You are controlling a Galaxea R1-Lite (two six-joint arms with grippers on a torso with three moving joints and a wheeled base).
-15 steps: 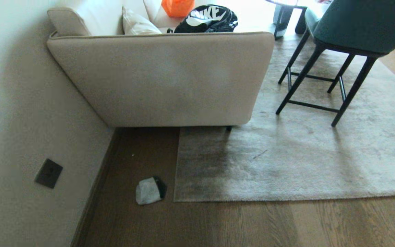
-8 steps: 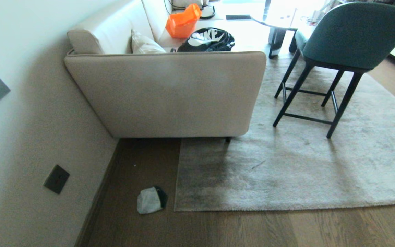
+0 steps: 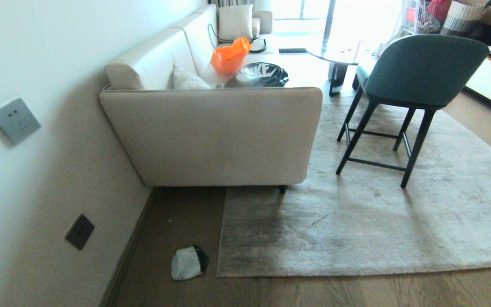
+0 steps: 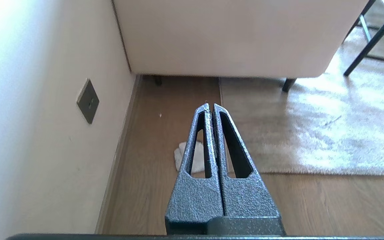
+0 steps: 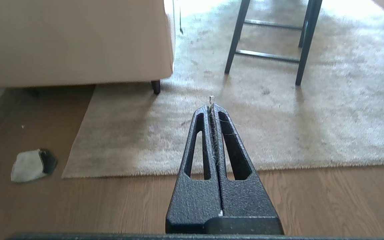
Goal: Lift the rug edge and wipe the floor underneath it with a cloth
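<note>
Brown wood planks make the floor [image 3: 356, 292] in front of you, and the cloth [image 3: 188, 263] lies on it, small and pale grey, crumpled, with a dark part on its side toward the rug. It sits between the wall [image 3: 36, 179] and the rug edge [image 3: 222, 238], just beside the rug's square corner but not touching it. The rug lies flat on the floor; its border runs straight back under the beige sofa [image 3: 220, 136], and a green chair [image 3: 416, 72] with black legs stands on the rug further to the right. On the sofa seat you can see an orange bag [image 3: 229, 57] and a black bag [image 3: 259, 75].

Your left gripper [image 4: 210, 107] is clenched, both fingers pressed together, holding nothing, and it hangs above the floor with the cloth partly hidden behind it. Your right gripper [image 5: 211, 107] is also clenched and empty; only some thin fibres stick at its tips. It hangs over the rug's front border.
</note>
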